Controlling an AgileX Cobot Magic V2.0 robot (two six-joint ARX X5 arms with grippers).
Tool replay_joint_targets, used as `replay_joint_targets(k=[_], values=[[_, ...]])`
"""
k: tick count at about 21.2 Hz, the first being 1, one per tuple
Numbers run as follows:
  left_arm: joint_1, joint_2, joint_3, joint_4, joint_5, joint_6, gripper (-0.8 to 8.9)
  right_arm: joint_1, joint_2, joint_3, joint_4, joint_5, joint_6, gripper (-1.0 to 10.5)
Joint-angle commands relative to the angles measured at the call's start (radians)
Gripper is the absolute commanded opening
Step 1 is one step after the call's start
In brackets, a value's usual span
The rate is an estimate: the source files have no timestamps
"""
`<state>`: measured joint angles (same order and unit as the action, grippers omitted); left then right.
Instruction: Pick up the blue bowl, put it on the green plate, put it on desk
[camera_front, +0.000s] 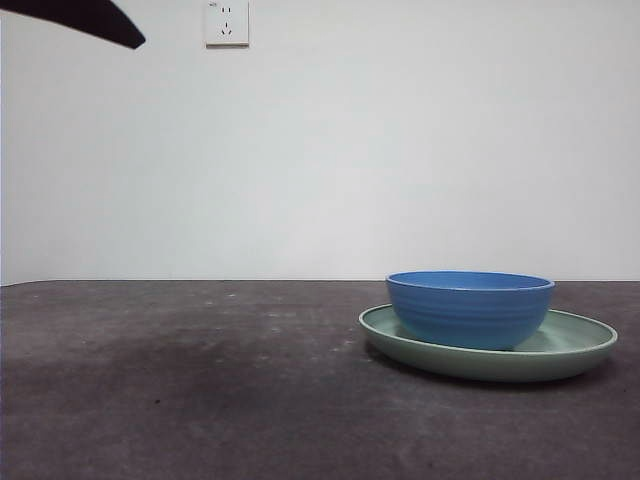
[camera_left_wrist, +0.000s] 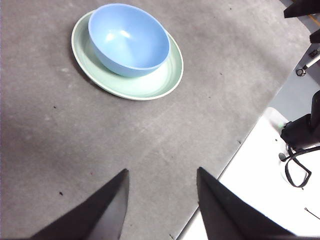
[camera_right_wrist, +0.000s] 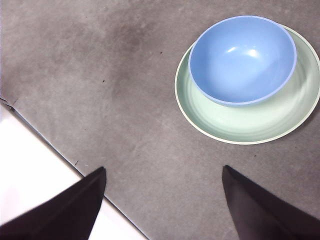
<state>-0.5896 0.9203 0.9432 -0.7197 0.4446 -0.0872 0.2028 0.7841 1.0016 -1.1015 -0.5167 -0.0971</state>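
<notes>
Scanning left to right in the front view, you get a black arm tip (camera_front: 95, 20) at the top left corner, then a white wall socket (camera_front: 226, 22) high on the wall just right of it. You cannot tell from this view which arm that tip belongs to. The left and middle of the desk (camera_front: 180, 390) carry nothing but mottled grey-brown wear. Right of centre you see the plate (camera_front: 585, 345), pale green, flat on the desk. The bowl (camera_front: 470, 308) sits upright inside it, touching the plate floor, a bit toward the plate's left side, rim level.

Your left gripper (camera_left_wrist: 162, 197) hangs above the desk (camera_left_wrist: 60, 130), jaws parted moderately, holding nothing. It is well apart from the plate (camera_left_wrist: 150, 87) and the bowl (camera_left_wrist: 127, 37). Here the bowl sits off-centre in the plate, crowding one side of the rim. Past the desk edge you see a white surface (camera_left_wrist: 260, 200) with black cables (camera_left_wrist: 295, 170).

Your right gripper (camera_right_wrist: 162, 200) also hangs above the desk (camera_right_wrist: 100, 75), jaws spread wide, empty. The plate (camera_right_wrist: 240, 127) and bowl (camera_right_wrist: 242, 57) lie ahead of it, clear of both jaws. The bowl is empty, glossy, with light spots on its inner wall. A white strip (camera_right_wrist: 30, 155) shows beyond the desk edge near one jaw.
</notes>
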Motion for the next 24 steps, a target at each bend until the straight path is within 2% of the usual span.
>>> replay_joint_targets(k=[1,11,12,16,18,20,24], values=[[-0.006,0.006,0.01,0.016,0.009,0.017,2.21,0.005,0.005,0.021,0.008,0.001,0.007,3.7],[-0.006,0.006,0.01,0.032,0.009,0.016,2.22,0.005,0.005,0.021,0.008,0.013,0.011,3.7],[-0.006,0.006,0.01,0.032,0.009,0.015,2.22,0.005,0.005,0.021,0.009,0.033,0.018,3.7],[-0.006,0.006,0.01,0.032,0.009,0.016,2.21,0.003,0.006,0.017,0.043,0.237,0.1,3.7],[-0.006,0.007,0.01,0.032,0.008,0.016,2.22,0.001,0.01,0.01,0.075,0.31,0.132,3.7],[-0.006,0.007,0.01,0.032,0.009,0.016,2.22,-0.011,0.021,0.0,0.108,0.337,0.151,3.7],[-0.006,0.007,0.01,0.031,0.009,0.016,2.22,-0.054,0.078,-0.032,0.161,0.329,0.165,3.7]])
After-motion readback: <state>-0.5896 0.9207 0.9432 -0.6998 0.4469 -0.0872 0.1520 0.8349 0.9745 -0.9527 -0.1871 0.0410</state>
